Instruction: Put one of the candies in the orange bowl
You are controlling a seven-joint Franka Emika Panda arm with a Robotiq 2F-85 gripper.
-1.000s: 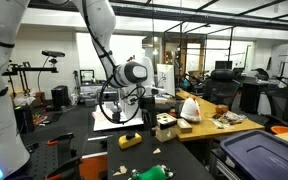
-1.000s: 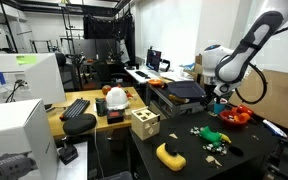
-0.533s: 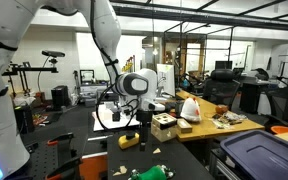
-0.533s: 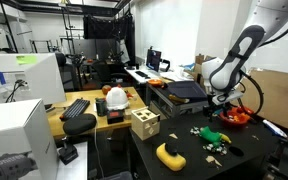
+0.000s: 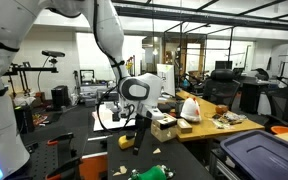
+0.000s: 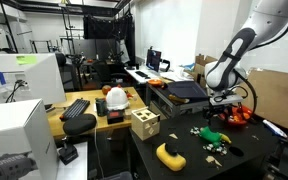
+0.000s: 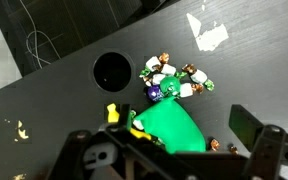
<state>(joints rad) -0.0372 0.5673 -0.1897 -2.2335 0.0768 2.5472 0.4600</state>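
A pile of small wrapped candies point(image 7: 172, 78) lies on the black table beside a green bag-like thing point(image 7: 169, 130). In an exterior view the candies point(image 6: 217, 142) lie near the table's front edge. The orange bowl point(image 6: 236, 116) stands behind them, close to the arm. It does not show in the wrist view. My gripper point(image 7: 169, 140) is open and empty above the green thing, with the candies just ahead of its fingers. It hangs over the table in both exterior views point(image 6: 224, 103) point(image 5: 139, 137).
A yellow object point(image 6: 170, 155) point(image 5: 130, 141) lies on the black table, and a wooden box point(image 6: 144, 123) point(image 5: 164, 125) stands at its edge. The wrist view shows a round hole point(image 7: 112, 70) in the tabletop and a white scrap point(image 7: 209, 30). A cluttered wooden desk point(image 6: 84, 118) adjoins.
The arm has come down and moved toward the candies and the green thing. The gripper has stayed open, and nothing on the table has moved.
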